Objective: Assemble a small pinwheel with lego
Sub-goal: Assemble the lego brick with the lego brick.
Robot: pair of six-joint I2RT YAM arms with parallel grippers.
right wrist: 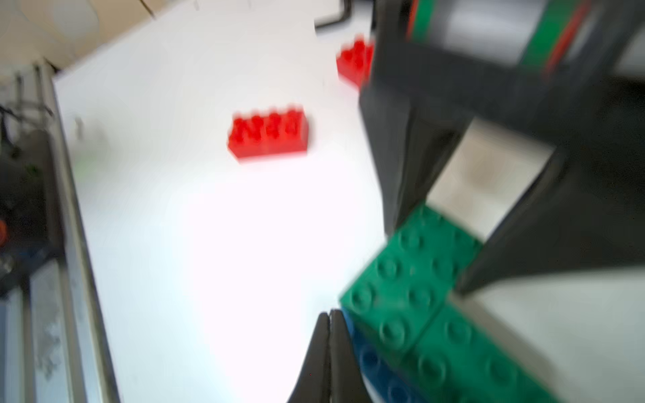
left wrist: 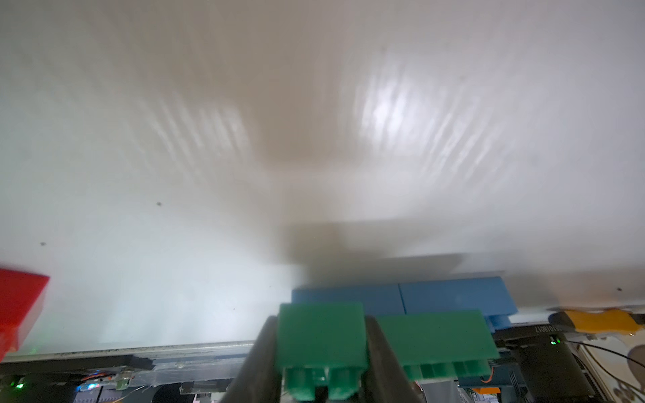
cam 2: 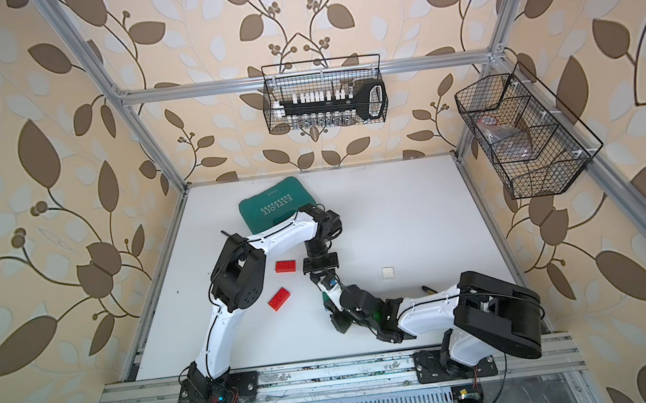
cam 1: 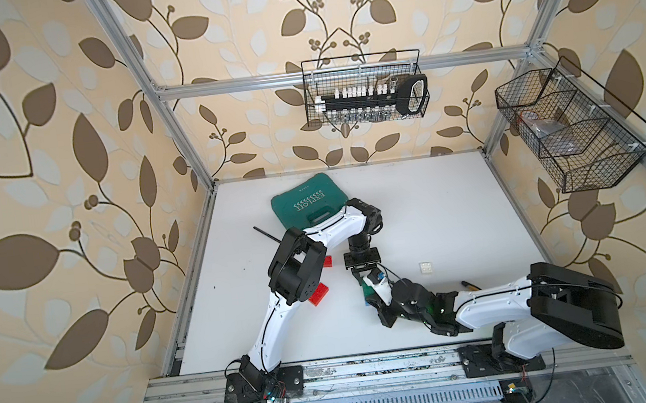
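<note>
Pinching one green brick (left wrist: 321,335) of the part-built pinwheel (right wrist: 419,286) in the left gripper (left wrist: 321,352), mid-table toward the front. Showing green over blue bricks (left wrist: 401,300); possibly resting on the table (cam 1: 418,207), too blurred to be sure. Holding the right gripper (right wrist: 330,349) pressed together, empty, just beside the stack. Lying apart: red bricks (cam 2: 286,266), white brick (cam 2: 388,273).
</note>
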